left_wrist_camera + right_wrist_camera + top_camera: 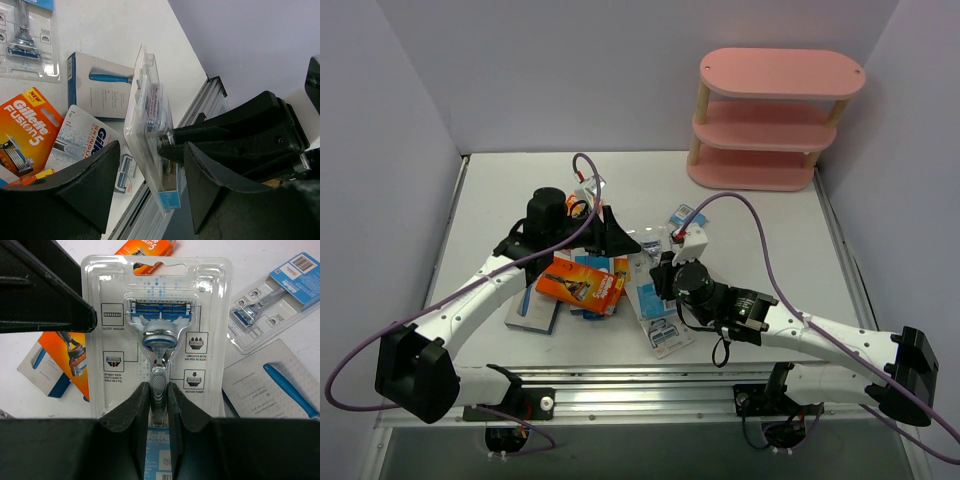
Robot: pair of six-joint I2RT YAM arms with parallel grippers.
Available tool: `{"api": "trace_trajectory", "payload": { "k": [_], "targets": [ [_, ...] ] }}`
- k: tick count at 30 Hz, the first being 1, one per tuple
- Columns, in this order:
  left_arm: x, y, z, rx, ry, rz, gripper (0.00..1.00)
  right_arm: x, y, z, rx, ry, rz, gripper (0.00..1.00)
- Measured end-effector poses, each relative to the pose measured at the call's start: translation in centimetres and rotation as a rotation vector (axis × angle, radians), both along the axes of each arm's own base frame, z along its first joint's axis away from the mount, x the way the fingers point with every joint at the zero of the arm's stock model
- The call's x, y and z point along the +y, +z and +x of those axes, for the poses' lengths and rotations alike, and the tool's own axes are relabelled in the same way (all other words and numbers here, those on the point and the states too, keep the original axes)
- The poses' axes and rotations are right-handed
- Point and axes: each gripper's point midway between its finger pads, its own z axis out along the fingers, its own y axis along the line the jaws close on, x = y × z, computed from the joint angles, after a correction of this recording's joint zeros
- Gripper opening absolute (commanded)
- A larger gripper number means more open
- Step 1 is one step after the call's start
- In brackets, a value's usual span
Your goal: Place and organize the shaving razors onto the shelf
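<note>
A white-blue Gillette blister card [157, 305] hangs upright in the air, and my right gripper [159, 395] is shut on the razor handle at its lower end. In the left wrist view the same card [150, 115] shows edge-on between the fingers of my left gripper [152, 165], which is open with a gap on each side. Both grippers meet over the pile at the table's middle, the left gripper [623, 238] facing the right gripper [660, 260]. The pink three-tier shelf [775, 115] stands at the back right with bare boards.
More razor packs lie below: an orange Fusion5 box [582, 283], a blue-grey box [532, 312], a white-blue card [660, 320] and another blister card [265, 305]. A metal rail [650, 385] runs along the near edge. Walls close in the left, back and right.
</note>
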Motion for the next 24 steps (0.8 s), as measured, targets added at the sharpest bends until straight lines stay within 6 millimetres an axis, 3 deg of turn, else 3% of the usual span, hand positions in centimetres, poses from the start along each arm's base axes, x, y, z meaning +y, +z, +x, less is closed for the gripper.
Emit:
{"api": "trace_trajectory", "payload": {
  "k": [15, 24],
  "targets": [
    [-0.2, 0.0, -0.2, -0.007, -0.009, 0.003, 0.61, -0.3, 0.9, 0.8, 0.026, -0.119, 0.106, 0.00],
    [-0.6, -0.1, -0.7, -0.009, -0.029, 0.003, 0.50, 0.5, 2.7, 1.4, 0.028, -0.156, 0.192, 0.00]
  ]
}}
